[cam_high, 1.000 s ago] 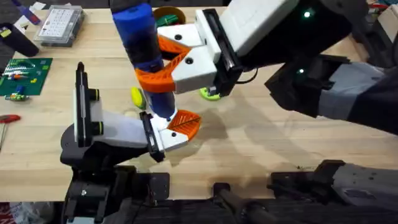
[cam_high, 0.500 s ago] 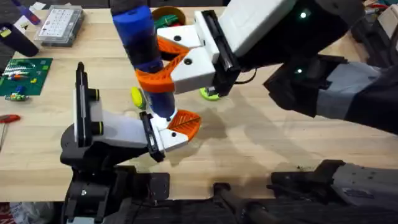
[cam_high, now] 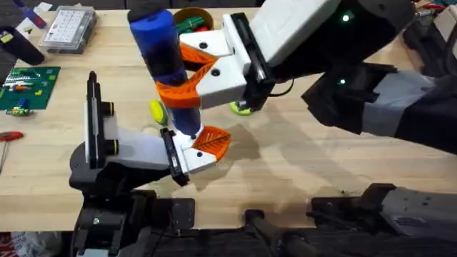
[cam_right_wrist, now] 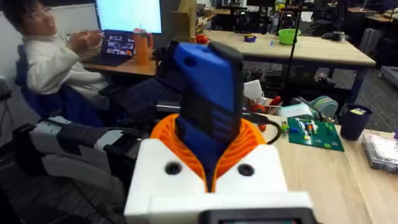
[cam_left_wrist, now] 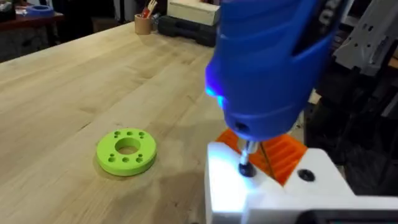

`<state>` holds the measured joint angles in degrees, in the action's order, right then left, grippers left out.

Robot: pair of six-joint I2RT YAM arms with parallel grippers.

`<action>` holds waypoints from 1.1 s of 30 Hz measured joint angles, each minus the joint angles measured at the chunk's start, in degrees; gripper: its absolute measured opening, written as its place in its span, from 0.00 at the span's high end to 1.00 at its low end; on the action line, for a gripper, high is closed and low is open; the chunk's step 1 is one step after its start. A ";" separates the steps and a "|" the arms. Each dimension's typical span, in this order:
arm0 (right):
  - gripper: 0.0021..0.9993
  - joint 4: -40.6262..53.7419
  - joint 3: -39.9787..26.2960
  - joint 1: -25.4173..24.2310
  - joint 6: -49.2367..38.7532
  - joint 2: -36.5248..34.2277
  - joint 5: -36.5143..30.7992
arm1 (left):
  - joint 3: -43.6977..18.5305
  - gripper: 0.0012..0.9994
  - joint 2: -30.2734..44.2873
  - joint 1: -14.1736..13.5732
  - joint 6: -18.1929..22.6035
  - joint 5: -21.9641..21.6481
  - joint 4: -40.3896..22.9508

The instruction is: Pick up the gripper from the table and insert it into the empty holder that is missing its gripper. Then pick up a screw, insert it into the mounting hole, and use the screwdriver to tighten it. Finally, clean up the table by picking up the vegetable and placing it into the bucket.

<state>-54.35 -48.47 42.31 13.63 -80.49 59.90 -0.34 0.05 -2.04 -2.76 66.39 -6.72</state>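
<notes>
Tightening the screw is the step you are on now. Your right gripper point(cam_high: 189, 86) is pinching the blue screwdriver point(cam_high: 163, 53) between its orange pads and holding it standing up. The dark tip sits on the screw head point(cam_left_wrist: 246, 168), on top of the white gripper part point(cam_left_wrist: 273, 193) at the left arm's end. A blue light glows on the tool's side.

Your left gripper is pressed together.

Next, I think you should keep the screwdriver straight and press down softly until the screw head sits flat. If it tips, the bit may slip off.

Cleaning up is not done yet. The yellow vegetable point(cam_high: 156, 110) lies on the worktop point(cam_high: 300, 164), at about 10 o'clock from the screw spot and very near it. The orange bucket point(cam_high: 201, 16) stands at 12 o'clock, near the far edge. The green disc point(cam_left_wrist: 127, 151) lies at about 2 o'clock.
</notes>
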 joint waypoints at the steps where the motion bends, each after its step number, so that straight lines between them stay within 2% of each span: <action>1: 0.99 0.00 0.00 0.06 0.00 0.00 0.00 | 0.00 1.00 0.00 -0.02 0.00 0.00 0.00; 33: 0.99 0.42 0.00 0.65 -0.65 0.00 0.02 | 0.00 1.00 0.00 0.00 0.00 0.00 0.00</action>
<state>-53.93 -48.47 42.96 12.97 -80.49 59.92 -0.34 0.05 -2.05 -2.76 66.39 -6.72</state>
